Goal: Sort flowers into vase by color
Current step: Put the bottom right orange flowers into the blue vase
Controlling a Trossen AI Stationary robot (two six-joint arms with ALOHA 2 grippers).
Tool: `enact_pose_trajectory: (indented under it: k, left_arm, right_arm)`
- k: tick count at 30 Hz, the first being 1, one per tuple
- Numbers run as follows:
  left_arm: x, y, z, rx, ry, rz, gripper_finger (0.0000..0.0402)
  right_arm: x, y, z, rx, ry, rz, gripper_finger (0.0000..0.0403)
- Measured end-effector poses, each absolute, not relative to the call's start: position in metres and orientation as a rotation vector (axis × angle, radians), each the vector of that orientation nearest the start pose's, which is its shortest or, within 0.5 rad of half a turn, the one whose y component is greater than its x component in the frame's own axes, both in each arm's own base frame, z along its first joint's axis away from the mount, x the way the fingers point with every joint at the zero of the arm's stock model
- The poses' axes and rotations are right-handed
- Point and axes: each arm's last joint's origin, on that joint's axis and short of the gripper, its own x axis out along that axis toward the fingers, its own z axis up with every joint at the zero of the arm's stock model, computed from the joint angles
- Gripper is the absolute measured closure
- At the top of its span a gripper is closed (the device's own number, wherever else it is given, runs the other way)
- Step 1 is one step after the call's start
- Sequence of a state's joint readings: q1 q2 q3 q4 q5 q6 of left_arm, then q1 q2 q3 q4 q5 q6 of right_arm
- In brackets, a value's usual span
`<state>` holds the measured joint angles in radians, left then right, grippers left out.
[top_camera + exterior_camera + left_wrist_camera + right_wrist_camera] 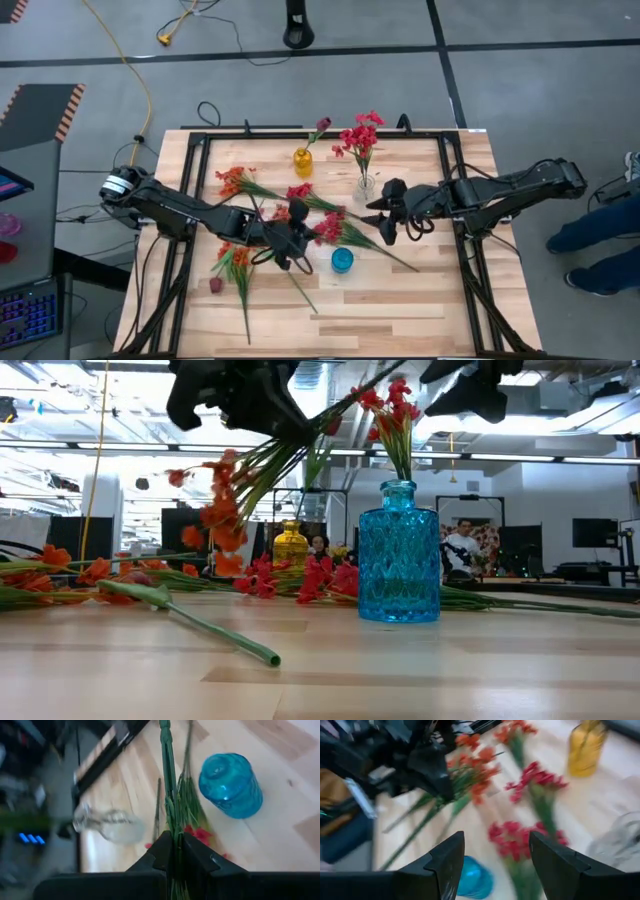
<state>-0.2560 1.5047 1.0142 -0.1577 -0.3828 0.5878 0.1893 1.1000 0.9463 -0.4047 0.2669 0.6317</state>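
The left arm reached in from its own side, stretched low toward the middle, its wrist turned so the left pincer (290, 243) pointed across at the other arm. Its two dark fingers (165, 851) were pressed together on a bundle of green stems that ran out ahead of the tips. The right arm came in from the opposite side, elbow bent, with the right pincer (387, 222) raised and facing the left one, well apart from it. Its fingers (447, 857) stood wide, with nothing between them.
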Motion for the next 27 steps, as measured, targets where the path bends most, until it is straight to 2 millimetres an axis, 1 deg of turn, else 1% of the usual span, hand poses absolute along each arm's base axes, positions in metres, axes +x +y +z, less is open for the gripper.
enact_pose_trajectory:
  k: [7,14,19,23,27]
  left_arm:
    - [0.315,-0.078,0.250,1.137,0.589,-0.188,0.0385]
    - [0.319,-0.088,0.259,1.454,0.457,-0.243,0.0385]
    - [0.321,-0.094,0.267,1.577,0.366,-0.232,0.0385]
    - [0.321,-0.099,0.272,1.662,0.303,-0.221,0.0385]
    - [0.321,-0.104,0.275,1.740,0.256,-0.218,0.0385]
  right_arm:
    - [0.235,0.041,0.314,0.698,0.476,-0.149,0.0153]
    - [0.253,0.047,0.308,0.820,0.477,-0.070,0.0153]
    - [0.270,0.049,0.306,0.854,0.413,-0.023,0.0153]
    - [0.282,0.049,0.305,0.946,0.389,0.059,0.0153]
    - [0.292,0.050,0.301,1.001,0.372,0.098,0.0153]
